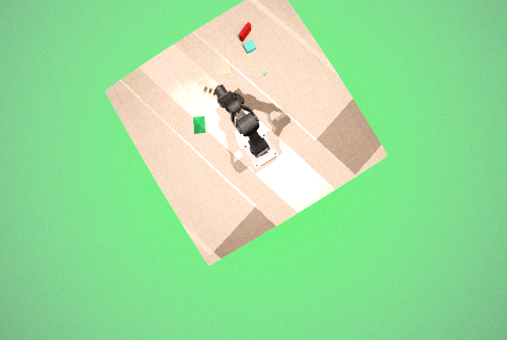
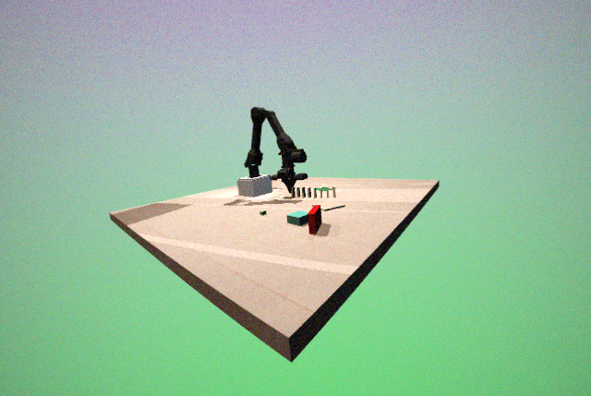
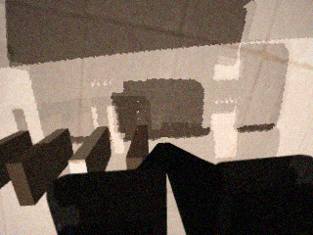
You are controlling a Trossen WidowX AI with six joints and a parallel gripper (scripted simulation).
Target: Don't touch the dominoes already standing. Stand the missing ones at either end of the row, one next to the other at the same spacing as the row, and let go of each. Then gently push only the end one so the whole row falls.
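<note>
Upright domino row [image 2: 308, 192] [image 3: 89, 149] blocking 1 side of the fingers [image 2: 290, 190].

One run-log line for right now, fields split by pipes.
gripper: shut, low by row's near-base end | dominoes: standing | push contact: cannot tell | red block: upright

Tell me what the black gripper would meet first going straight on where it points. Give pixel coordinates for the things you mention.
Probably the pale beige tabletop [image 1: 184, 189] [image 2: 238, 248] [image 3: 64, 108]: the shut gripper [image 2: 290, 191] [image 3: 163, 149] points down, its tips close beside the dark brown end domino [image 2: 293, 192] [image 3: 138, 142], though depth there is unclear.
</note>
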